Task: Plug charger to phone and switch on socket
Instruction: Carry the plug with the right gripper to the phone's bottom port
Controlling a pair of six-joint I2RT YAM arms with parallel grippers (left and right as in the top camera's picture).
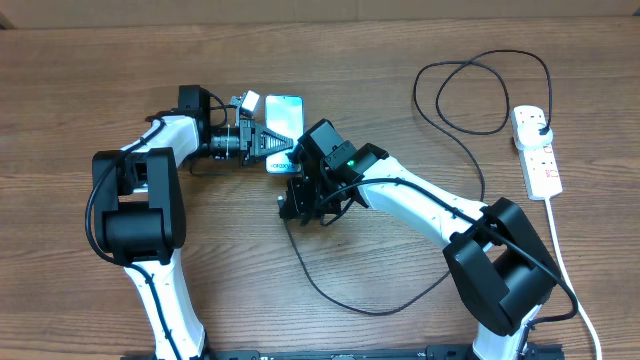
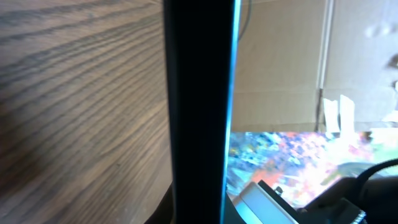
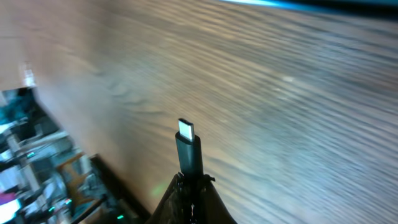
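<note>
1. Charger, slack run: thin black cable lying in a wide bow on the table between the two arm bases, nearest the front edge. Bare wood lies on both sides of it.
2. Right gripper: fingers pressed together on the charger's plug body, pinching it. The metal tip stands uncovered beyond the fingertips. The right wrist view shows open wood ahead of the tip, and a thin blue-lit strip crosses that view's top edge, apart from the tip.
3. Left gripper: closed on the phone, clamping it across its middle. In the left wrist view the phone is edge-on, a dark upright bar with a teal-lit rim. Wood grain is to one side of it and beige board beyond.
4. Phone, placement: centre of the table, just beyond the right gripper, near the plug end but not touching it. The pale screen faces the overhead camera. The phone is lifted off the wood.
5. Charger, far run: the cable climbs the right side and forms a large loop on open wood. It ends at a white adapter seated on the far end of the socket.
6. Socket: white strip at far right, well apart from both grippers. Its thick white cord runs back along the right side toward the front. The switch positions are too small to read.
7. Free room: broad bare wood at far left and along the table's far edge.
</note>
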